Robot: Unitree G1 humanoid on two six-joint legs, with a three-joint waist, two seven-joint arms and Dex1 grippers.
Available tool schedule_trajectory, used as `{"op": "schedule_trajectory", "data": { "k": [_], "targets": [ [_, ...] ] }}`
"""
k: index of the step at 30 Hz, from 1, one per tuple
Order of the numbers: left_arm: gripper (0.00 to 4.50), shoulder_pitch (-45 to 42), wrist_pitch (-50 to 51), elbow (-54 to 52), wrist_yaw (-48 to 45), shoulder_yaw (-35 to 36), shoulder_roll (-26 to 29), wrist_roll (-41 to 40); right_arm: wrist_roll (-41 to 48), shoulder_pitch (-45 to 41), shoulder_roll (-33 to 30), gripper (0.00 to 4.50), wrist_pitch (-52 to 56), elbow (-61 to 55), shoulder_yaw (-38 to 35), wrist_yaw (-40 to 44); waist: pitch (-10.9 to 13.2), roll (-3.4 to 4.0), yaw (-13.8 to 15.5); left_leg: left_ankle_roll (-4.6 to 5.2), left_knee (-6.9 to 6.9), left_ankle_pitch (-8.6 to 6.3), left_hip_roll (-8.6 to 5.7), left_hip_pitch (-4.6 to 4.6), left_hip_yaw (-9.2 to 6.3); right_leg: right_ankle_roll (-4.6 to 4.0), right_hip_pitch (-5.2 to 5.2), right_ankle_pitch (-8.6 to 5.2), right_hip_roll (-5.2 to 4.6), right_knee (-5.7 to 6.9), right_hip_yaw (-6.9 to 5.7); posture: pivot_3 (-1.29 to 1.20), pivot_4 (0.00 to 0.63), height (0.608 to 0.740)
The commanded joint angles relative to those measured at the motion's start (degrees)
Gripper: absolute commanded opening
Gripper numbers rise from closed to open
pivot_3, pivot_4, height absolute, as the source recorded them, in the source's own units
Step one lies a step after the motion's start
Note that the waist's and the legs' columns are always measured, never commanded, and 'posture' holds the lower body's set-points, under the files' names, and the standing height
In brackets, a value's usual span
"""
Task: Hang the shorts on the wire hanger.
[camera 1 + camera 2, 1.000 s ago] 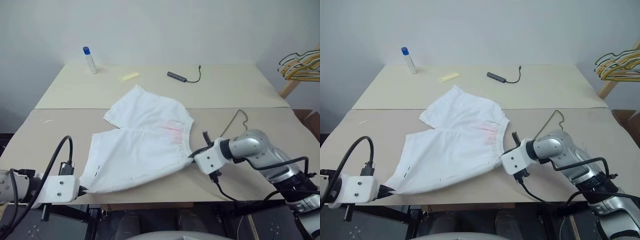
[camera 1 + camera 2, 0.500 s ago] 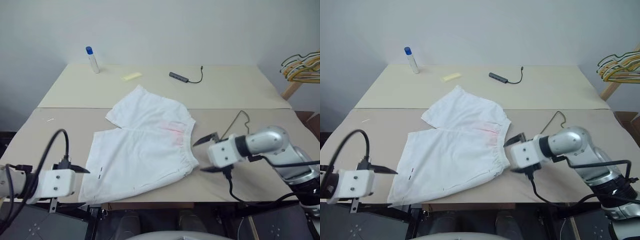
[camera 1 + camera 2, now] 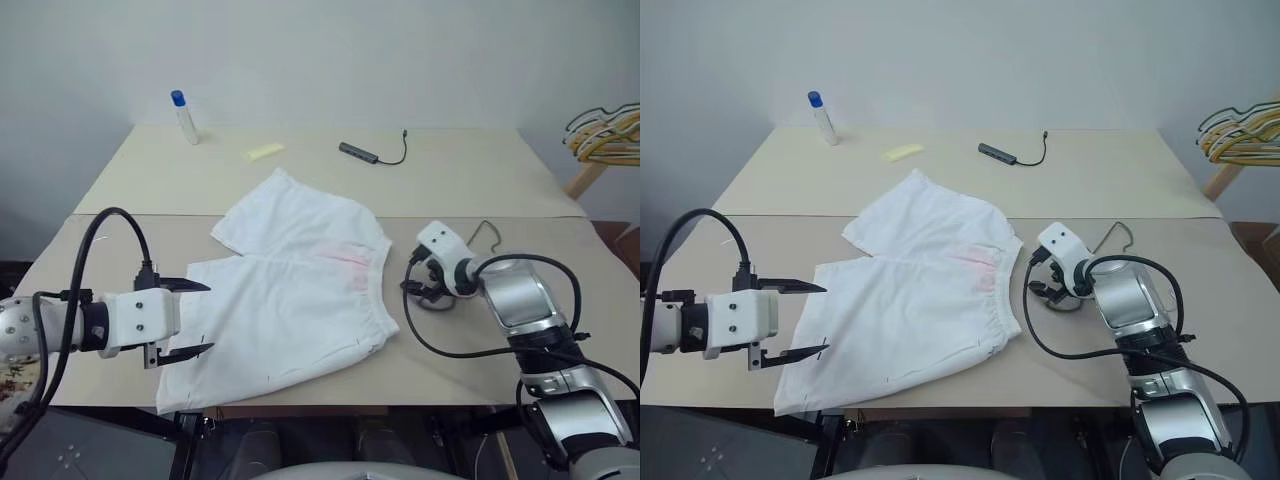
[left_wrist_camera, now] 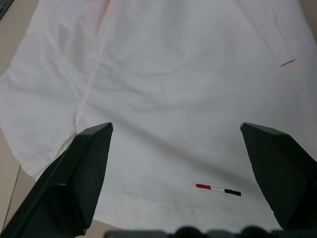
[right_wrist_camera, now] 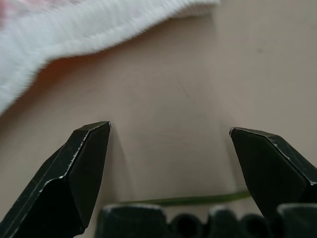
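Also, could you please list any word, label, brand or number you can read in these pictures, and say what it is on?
No readable text.
The shorts carry a small red, white and black tab: stripes, no letters.
The blue-capped bottle at the far edge: any label too small to read.

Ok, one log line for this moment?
shorts: flat on table, unheld | hanger: on table beside waistband | left gripper: open | right gripper: open
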Motion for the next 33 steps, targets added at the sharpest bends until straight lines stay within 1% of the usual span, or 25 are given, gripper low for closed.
{"op": "schedule_trajectory", "data": {
  "k": [1,5,9,11,13,16,19,22,27,29,33],
  "targets": [
    [4.49,-1.1,-1.0,0.2,0.6,-0.1,0.2,-0.3,-0.8,2.4,-3.9,4.50,0.2,-3.8,1.0,-0.6,0.0,0.00,0.0,0.00,0.01,0.00,0.01,0.00,-0.01,0.00,0.01,0.00,0.00,-0.01,-0.02,0.01,0.000,0.740],
    [4.49,-1.4,-1.6,0.9,0.6,-0.5,0.4,-0.1,0.8,6.0,-8.7,4.50,0.6,-7.8,0.8,1.3,0.0,0.01,-0.2,0.00,0.01,0.00,0.04,0.12,0.00,0.03,0.09,-0.01,0.03,-0.01,-0.01,0.01,0.000,0.740],
    [4.49,-1.5,-2.5,1.6,0.5,-0.5,0.4,0.0,3.5,9.9,-13.7,4.50,2.6,-11.7,-1.7,3.7,0.0,0.00,-0.3,0.00,0.01,0.00,0.04,0.13,0.00,0.09,0.12,-0.04,0.03,-0.04,-0.01,0.01,0.000,0.740],
    [4.49,-1.4,-3.0,2.0,0.5,-0.7,0.3,0.3,4.9,10.6,-14.5,4.50,3.4,-12.3,-3.4,3.8,0.0,0.00,-0.3,0.00,0.01,0.00,0.04,0.10,0.00,0.08,0.11,-0.04,0.03,-0.09,-0.01,0.00,0.000,0.740],
    [4.49,-1.4,-3.4,2.2,0.7,-1.0,0.3,0.5,6.6,9.8,-13.9,4.50,4.6,-12.3,-5.6,3.0,0.0,-0.01,-0.5,0.00,0.01,0.00,0.05,0.10,0.00,0.10,0.11,-0.03,0.03,-0.11,-0.01,0.00,0.000,0.740],
    [4.49,-2.1,-3.5,2.1,1.0,-1.8,0.0,0.6,10.0,5.4,-9.2,4.50,8.9,-9.5,-11.5,-0.2,0.0,0.00,-1.6,0.00,0.01,0.00,0.09,0.15,0.02,0.13,0.13,-0.03,0.08,-0.11,0.01,0.00,0.000,0.740],
    [4.49,-3.1,-3.5,1.9,1.4,-2.6,-0.3,0.2,12.1,2.6,-6.0,4.50,11.4,-7.0,-14.2,-2.4,0.0,0.02,-2.1,0.00,-0.01,0.00,0.13,0.14,0.01,0.08,0.13,0.00,0.15,-0.11,0.03,0.00,0.000,0.740],
    [4.49,-5.3,-3.4,1.4,1.7,-3.3,-1.8,-2.3,12.2,-0.4,-0.9,4.50,13.2,-2.1,-15.2,-7.5,0.0,0.00,-2.1,0.02,-0.06,-0.01,0.14,0.09,0.00,-0.01,0.11,0.06,0.15,-0.22,0.01,0.00,0.000,0.740],
    [4.49,-7.9,-1.3,-0.9,2.4,-3.5,-5.3,-8.3,11.2,-2.4,4.3,4.50,12.6,3.4,-16.0,-15.1,0.0,0.01,-2.2,0.02,-0.04,-0.01,0.13,0.00,-0.02,0.01,0.09,0.10,0.14,-0.24,0.01,0.01,0.000,0.740],
    [4.49,-7.9,-0.9,-1.3,2.5,-3.8,-5.3,-8.5,10.8,-2.3,4.9,4.50,12.4,4.4,-15.3,-17.0,0.0,0.02,-2.3,0.02,-0.04,-0.01,0.12,-0.04,-0.02,0.02,0.06,0.11,0.14,-0.25,0.02,0.02,0.000,0.740],
    [4.49,-7.2,-1.3,-1.5,2.6,-4.5,-4.8,-7.1,11.4,-2.5,6.8,4.50,11.9,5.5,-17.5,-21.1,0.0,0.03,-2.4,0.03,-0.04,-0.01,0.12,0.00,-0.04,0.03,0.08,0.12,0.14,-0.24,0.01,0.02,0.000,0.740]
  ]
}}
